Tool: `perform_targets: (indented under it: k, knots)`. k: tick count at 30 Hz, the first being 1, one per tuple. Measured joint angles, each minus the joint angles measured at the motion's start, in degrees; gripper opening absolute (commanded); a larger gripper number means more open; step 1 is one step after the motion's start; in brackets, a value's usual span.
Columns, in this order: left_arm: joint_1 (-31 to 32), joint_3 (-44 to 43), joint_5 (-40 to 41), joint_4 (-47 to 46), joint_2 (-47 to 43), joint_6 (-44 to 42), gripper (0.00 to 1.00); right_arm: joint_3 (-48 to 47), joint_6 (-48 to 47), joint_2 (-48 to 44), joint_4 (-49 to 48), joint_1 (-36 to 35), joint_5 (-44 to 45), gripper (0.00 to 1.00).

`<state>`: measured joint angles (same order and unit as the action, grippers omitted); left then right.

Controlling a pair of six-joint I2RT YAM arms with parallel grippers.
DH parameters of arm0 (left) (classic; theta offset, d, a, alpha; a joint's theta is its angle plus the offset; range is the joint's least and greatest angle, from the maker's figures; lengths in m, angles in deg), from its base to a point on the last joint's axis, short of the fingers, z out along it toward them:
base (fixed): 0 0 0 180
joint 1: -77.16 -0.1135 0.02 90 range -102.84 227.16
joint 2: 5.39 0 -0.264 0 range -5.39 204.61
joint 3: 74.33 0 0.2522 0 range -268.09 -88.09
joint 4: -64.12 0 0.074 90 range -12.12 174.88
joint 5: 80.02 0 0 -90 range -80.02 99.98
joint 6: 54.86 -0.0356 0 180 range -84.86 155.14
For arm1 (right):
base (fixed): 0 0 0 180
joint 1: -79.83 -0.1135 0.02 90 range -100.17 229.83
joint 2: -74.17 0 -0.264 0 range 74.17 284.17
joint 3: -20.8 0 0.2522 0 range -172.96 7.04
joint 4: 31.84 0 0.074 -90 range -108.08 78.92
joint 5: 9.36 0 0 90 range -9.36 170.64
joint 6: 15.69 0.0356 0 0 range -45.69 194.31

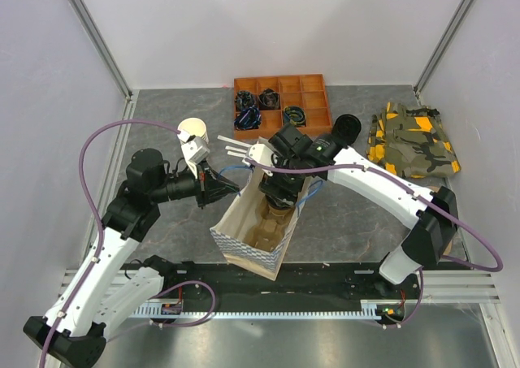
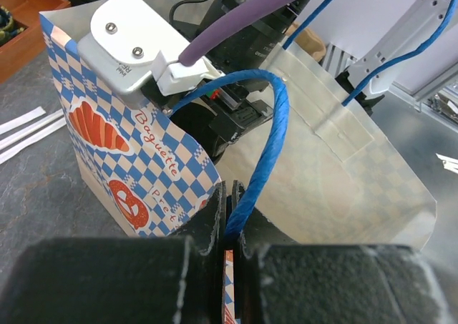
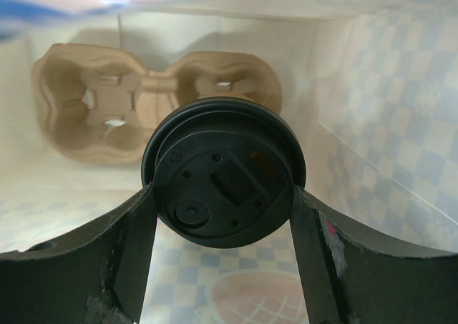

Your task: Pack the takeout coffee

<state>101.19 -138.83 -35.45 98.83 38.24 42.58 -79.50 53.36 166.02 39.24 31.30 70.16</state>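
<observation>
Clamping the coffee cup [image 3: 223, 174] by its black lid, the right gripper [image 3: 222, 192] has its jaws spread wide, deep inside the paper bag [image 3: 379, 88]. The cup seems to hang above the cup carrier [image 3: 86, 102] on the bag's floor, its body hidden. The left gripper [image 2: 230, 204] is pinched tight on the bag's blue handle [image 2: 270, 141].

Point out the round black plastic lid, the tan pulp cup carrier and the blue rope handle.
Round black plastic lid [image 3: 223, 174]: right wrist view, top centre.
Tan pulp cup carrier [image 3: 154, 91]: right wrist view, middle bridge.
Blue rope handle [image 2: 279, 120]: left wrist view, loop's bend.
</observation>
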Motion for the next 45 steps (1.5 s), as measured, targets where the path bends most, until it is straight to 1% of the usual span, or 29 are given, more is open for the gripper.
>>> perform_targets:
  k: [10, 27, 33, 39, 45]
  knots:
    - [0.0, 0.39, 2.14, -0.07, 0.2, 0.46, 0.02, 3.1, 0.42, -0.52, -6.47, 0.04, 1.53, 0.3]
    - [0.11, 0.35, 3.58, 0.24, 2.43, 0.52, 0.02, 4.94, -1.42, -0.55, -6.86, 0.35, 0.9, 0.28]
    - [0.11, 0.35, 4.74, 1.2, 2.49, 0.5, 0.02, 7.8, -2.45, -0.44, -10.12, 0.76, 1.16, 0.27]
    - [0.11, 0.22, 5.01, 2.51, 1.97, -0.02, 0.02, 12.04, -3.08, -2.99, -14.27, 0.76, 1.29, 0.27]
    - [0.17, -0.55, 7.89, 4.42, -0.24, -1.29, 0.02, 14.03, -5.68, -4.37, -15.74, 0.76, 0.98, 0.27]
